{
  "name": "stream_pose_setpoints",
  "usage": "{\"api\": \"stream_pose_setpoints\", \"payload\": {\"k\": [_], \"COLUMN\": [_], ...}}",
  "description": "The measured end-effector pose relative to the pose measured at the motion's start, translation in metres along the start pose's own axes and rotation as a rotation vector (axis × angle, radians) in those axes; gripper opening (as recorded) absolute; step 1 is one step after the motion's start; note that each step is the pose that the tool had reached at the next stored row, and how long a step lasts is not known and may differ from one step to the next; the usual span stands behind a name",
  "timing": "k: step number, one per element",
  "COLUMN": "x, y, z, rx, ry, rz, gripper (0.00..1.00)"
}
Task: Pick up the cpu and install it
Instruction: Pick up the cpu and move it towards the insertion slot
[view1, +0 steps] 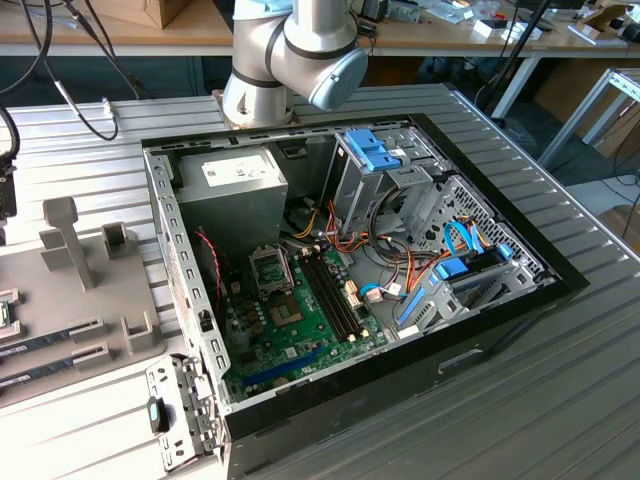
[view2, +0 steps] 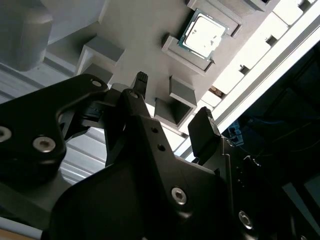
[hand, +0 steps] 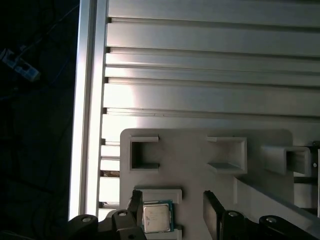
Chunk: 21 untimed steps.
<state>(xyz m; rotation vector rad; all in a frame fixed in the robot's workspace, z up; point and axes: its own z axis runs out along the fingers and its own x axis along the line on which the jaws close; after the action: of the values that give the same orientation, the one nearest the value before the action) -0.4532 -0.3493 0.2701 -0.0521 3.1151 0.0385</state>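
Second wrist view puts me right behind the gripper (view2: 172, 102), and its two black fingers (view2: 203, 127) stand spread wide with nothing between them, so it is released and carrying nothing. Beyond the fingertips lies the cpu (view2: 202, 37), silvery top up and a thin green rim showing, seated flat in a low-walled nest (view2: 172, 44) on a grey fixture plate (hand: 190, 165). In the first wrist view the chip sits between the two fingers, closer to one of them, and I cannot tell how high the tips hang above it, though they look clear of it. The nest is close to the plate's edge that runs along the edge of the slotted aluminium table (hand: 200, 65). Other empty pockets stand further in on the plate. In the exterior view the arm's base stands at the far edge of the table with its hand out at the left by the fixture plate, the open computer case (view1: 500, 320) fills the middle, and the cpu socket (view1: 270, 265) waits on the green motherboard (view1: 300, 330) beside the long memory slots. To my eye the pick is at its approach stage. Doing it well means centring the chip evenly between the fingers, squaring them to its sides, descending straight where the nest walls leave gaps, and closing gently on the rim so the chip lifts level and does not catch a wall.
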Motion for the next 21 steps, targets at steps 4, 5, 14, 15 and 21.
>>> {"api": "stream_pose_setpoints", "payload": {"k": [4,5,14,15,21], "x": [0.0001,0.0001,0.0003,0.0003,0.0003], "y": [-0.0022,-0.0028,-0.005,-0.0052,-0.0059], "z": [0.0007,0.0011,0.0025,0.0027,0.0036], "rx": [0.0001,-0.0001,0.0,0.0,0.0], "ry": [0.0001,-0.0001,0.0,0.0,0.0001], "rz": [0.0,0.0,0.0,0.0,0.0], "gripper": [0.6,0.6,0.6,0.6,0.6]}}
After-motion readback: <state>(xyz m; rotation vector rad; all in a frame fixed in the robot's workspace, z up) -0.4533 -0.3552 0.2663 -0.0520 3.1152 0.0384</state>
